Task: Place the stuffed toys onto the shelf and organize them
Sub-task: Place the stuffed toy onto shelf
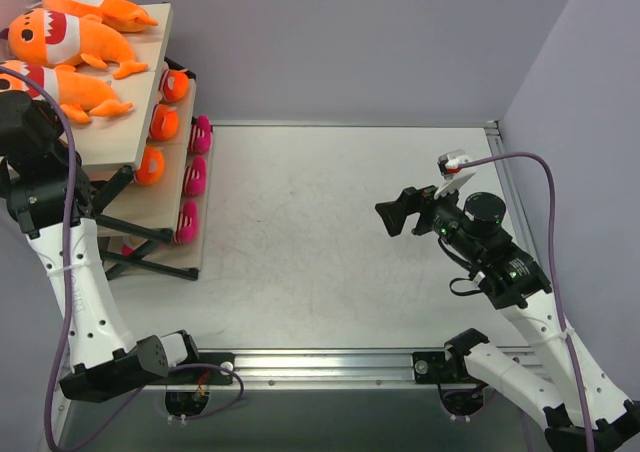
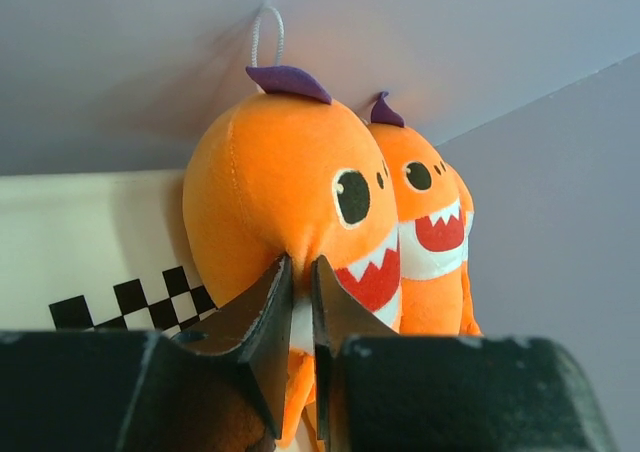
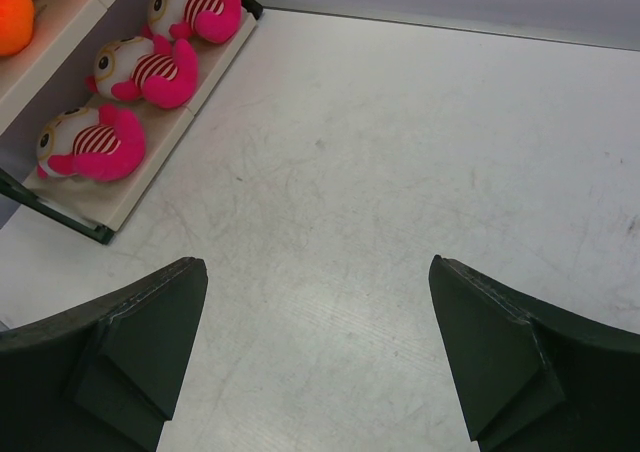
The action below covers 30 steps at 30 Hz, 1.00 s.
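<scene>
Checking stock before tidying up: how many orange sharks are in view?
3 orange sharks, all lying on the shelf's top board: the far shark, the middle shark and the near shark. The lower boards are partly hidden, so more could sit there.

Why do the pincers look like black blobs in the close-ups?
Left wrist view: the left pincer sits close to the lens, dark and nearly featureless, while the front shark is bright and sharp, with a soft shadow behind. Right wrist view: the right pincer is likewise dark against an evenly lit table. Top view: flat light, faint shadows beneath the shelf.
</scene>
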### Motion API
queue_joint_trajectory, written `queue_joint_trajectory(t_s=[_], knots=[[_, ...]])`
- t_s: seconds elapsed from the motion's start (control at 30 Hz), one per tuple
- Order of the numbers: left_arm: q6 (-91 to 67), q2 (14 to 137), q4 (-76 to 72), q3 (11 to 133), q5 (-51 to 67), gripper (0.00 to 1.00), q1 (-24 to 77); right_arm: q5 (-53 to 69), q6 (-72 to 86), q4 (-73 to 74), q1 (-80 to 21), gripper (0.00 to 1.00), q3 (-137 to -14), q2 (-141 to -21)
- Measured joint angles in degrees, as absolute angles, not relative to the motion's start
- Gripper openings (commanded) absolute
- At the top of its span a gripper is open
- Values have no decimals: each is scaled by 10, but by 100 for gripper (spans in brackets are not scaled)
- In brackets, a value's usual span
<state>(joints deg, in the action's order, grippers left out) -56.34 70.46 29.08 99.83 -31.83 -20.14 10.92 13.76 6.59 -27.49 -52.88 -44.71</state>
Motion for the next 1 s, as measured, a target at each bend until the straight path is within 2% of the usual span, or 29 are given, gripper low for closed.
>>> queue_joint_trajectory(t_s=[0.67, 0.83, 1.0], knots=[[-553, 710, 321, 1015, -213, 22, -237, 114, 141, 62, -275, 99, -528, -437], [-548, 710, 331, 1023, -209, 39, -237, 115, 141, 62, -275, 99, -528, -437], [-541, 709, 337, 1035, -209, 50, -237, 117, 141, 62, -275, 99, -528, -437]])
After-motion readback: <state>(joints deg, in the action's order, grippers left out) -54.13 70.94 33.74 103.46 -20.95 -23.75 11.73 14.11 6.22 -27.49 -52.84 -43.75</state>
